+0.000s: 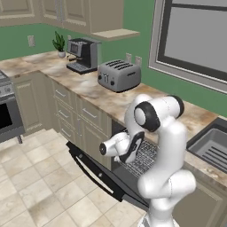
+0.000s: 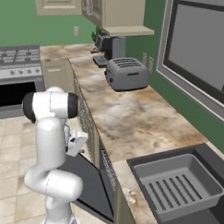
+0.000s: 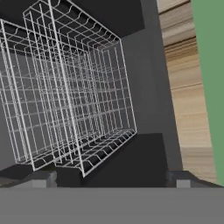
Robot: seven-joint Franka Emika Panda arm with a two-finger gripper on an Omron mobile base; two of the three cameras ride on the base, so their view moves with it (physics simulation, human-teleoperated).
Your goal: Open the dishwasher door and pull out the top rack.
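The dishwasher door (image 1: 95, 170) hangs folded down and open, its black bar handle along the outer edge; it also shows as a dark panel (image 2: 88, 186) beside my arm. The top rack (image 3: 74, 100), a silver wire mesh basket, sits in the dark cavity, and its mesh (image 1: 145, 157) shows at the opening under the counter. My gripper (image 3: 111, 179) is open and points into the cavity, its fingertips (image 3: 41, 179) spread wide and apart from the wires, holding nothing. The hand (image 1: 129, 153) hovers above the lowered door, just in front of the rack.
A toaster (image 1: 119, 74) and a coffee machine (image 1: 83, 54) stand on the marble counter (image 2: 132, 114). The sink basin (image 2: 180, 186) lies to the right of the dishwasher. An oven (image 1: 6, 113) stands at the far left. Tiled floor (image 1: 40, 186) spreads left of the door.
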